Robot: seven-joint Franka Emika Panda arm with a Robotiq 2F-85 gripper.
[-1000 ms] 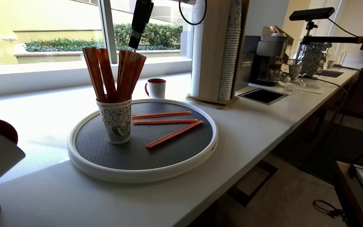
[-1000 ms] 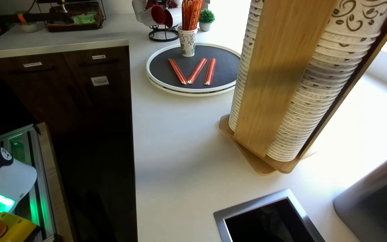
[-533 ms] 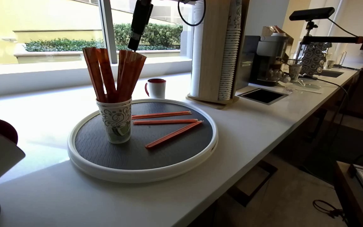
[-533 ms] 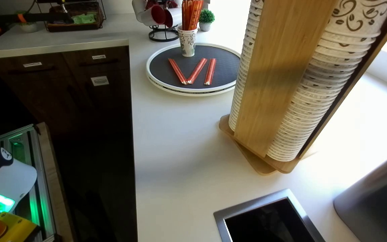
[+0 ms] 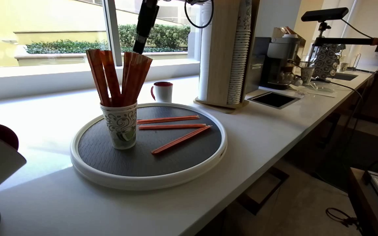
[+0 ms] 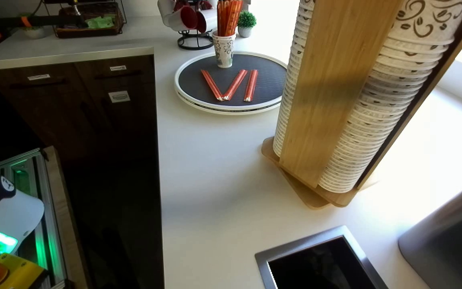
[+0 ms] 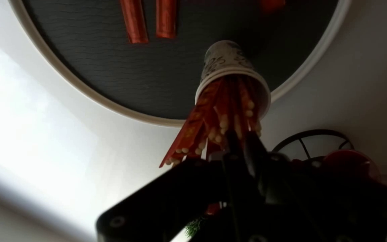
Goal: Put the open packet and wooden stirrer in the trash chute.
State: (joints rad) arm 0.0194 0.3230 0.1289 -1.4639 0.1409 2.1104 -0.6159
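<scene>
Trash chute [image 6: 301, 246] cropped at bottom, exterior view; one red packet [image 7: 272, 4] blurred, cropped at top, wrist view

Wrist view: space at the gripper [image 7: 241, 133] is crowded by packets [image 7: 200, 116] standing in the paper cup [image 7: 222, 62] (contact not resolvable). Between tray [image 6: 193, 82] and trash chute [image 6: 301, 245], the window side is blocked by the tall cup stand [image 6: 343, 92]; passage is afforded over the counter [image 6: 203, 172] along its robot-side edge.
</scene>
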